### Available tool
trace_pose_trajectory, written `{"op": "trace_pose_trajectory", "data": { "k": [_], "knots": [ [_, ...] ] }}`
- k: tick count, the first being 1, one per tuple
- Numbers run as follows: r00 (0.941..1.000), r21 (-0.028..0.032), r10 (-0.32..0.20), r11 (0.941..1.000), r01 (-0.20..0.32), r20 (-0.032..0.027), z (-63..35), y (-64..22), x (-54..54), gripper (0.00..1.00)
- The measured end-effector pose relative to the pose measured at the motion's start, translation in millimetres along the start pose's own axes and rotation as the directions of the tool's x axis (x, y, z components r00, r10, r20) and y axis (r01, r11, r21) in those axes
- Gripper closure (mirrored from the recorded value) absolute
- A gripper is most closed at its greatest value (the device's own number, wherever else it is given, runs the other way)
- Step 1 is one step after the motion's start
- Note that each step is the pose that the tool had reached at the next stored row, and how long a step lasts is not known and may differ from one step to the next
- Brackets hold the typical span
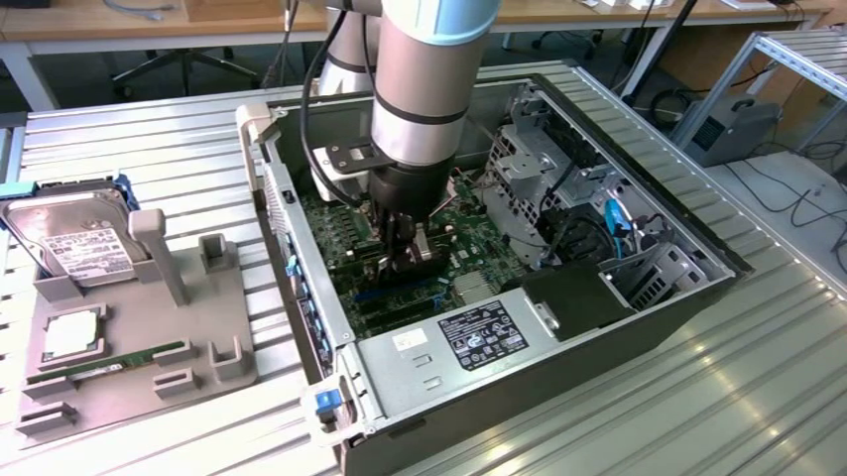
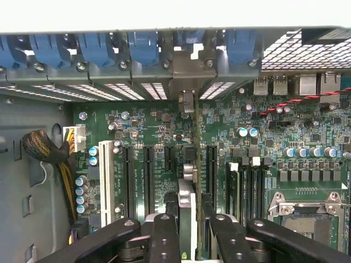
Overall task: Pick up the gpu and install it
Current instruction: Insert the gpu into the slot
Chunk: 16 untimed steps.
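Note:
The gpu (image 2: 193,164) shows edge-on in the wrist view, a thin green board with its silver bracket (image 2: 186,74) against the case's rear slot wall. It stands upright over the motherboard (image 2: 258,142), in line with the black expansion slots (image 2: 148,175). My gripper (image 2: 192,241) is shut on the card, with a black finger (image 2: 164,235) on either side. In the exterior view the gripper (image 1: 407,253) reaches down inside the open computer case (image 1: 662,297), low over the green board. Whether the card's edge sits in a slot cannot be told.
Left of the case in the exterior view, a grey holder (image 1: 146,347) carries a silver hard drive (image 1: 73,243), a RAM stick (image 1: 126,359) and a processor (image 1: 69,337). Inside the case are the power supply (image 1: 463,342), drive cage (image 1: 530,169), CPU socket (image 2: 307,216) and a cable bundle (image 2: 46,150).

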<state>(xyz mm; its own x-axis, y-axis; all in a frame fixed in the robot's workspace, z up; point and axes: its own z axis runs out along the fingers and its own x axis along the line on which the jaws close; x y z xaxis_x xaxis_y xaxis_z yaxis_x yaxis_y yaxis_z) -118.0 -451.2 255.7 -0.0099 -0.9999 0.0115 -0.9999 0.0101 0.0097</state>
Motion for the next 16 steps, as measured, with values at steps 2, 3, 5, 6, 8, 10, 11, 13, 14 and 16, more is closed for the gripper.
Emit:
{"op": "trace_pose_trajectory", "data": {
  "k": [2, 3, 5, 6, 8, 10, 11, 13, 14, 16],
  "knots": [
    [1.0, 0.0001, 0.0, 1.0, 0.0, 0.0002, 0.1, 0.0, 0.0, 0.72],
    [1.0, 0.0, 0.0, 1.0, 0.0, -0.0001, 0.0, 0.0, 0.0, 0.67],
    [1.0, -0.0001, 0.0, 1.0, 0.0, -0.0003, -0.1, 0.0, 0.0, 0.6],
    [1.0, -0.0002, 0.0, 1.0, 0.0, -0.0007, -0.1, 0.0, 0.1, 0.6],
    [1.0, -0.0003, 0.0, 1.0, 0.0, -0.0033, -0.9, 0.1, -0.2, 0.6],
    [1.0, -0.0002, 0.0, 1.0, 0.0, -0.0053, -8.9, 0.2, -2.6, 0.6],
    [1.0, 0.0, 0.0, 1.0, 0.0, -0.0056, -14.2, 0.2, -3.9, 0.6],
    [1.0, -0.0001, 0.0, 1.0, 0.0, -0.0059, -23.1, 0.3, -5.8, 0.6],
    [1.0, 0.0, 0.0, 1.0, 0.0, -0.0064, -27.5, 0.4, -6.9, 0.6],
    [1.0, 0.0, 0.0, 1.0, 0.0, -0.0066, -31.9, 0.4, -8.6, 0.6]
  ]
}}
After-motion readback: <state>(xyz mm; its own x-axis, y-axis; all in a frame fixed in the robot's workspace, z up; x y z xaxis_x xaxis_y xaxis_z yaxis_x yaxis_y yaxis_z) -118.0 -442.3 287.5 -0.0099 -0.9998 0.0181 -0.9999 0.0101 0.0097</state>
